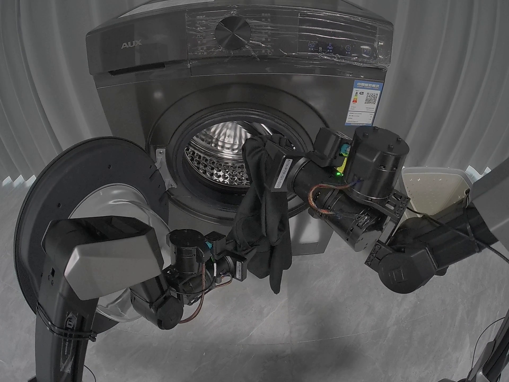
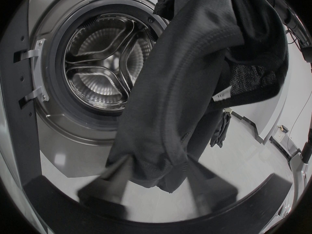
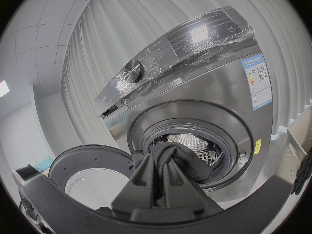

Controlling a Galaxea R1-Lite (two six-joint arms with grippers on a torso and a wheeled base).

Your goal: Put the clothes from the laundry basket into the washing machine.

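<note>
While both arms work on one dark garment (image 1: 262,213) in front of the washing machine (image 1: 238,80), most of it hangs outside the drum (image 1: 217,155). From where I stand, the right gripper (image 1: 268,152) pinches the top of the cloth with its fingers closed tight, right at the mouth of the drum. Lower down, the left gripper (image 1: 239,258) is still closing its fingers around a thick fold near the hem, below the opening. The door (image 1: 79,197) stands swung wide to the left. The laundry basket (image 1: 435,187) sits at the machine's right side, behind the right arm, with another dark piece (image 3: 304,173) draped over its edge. My worry is the loose tail: if the top is let go before the lower fold is lifted inside, its weight could drag the whole thing down onto the floor (image 1: 318,319). A trailing end could also snag on the door seal (image 2: 53,65) or be left hanging out
</note>
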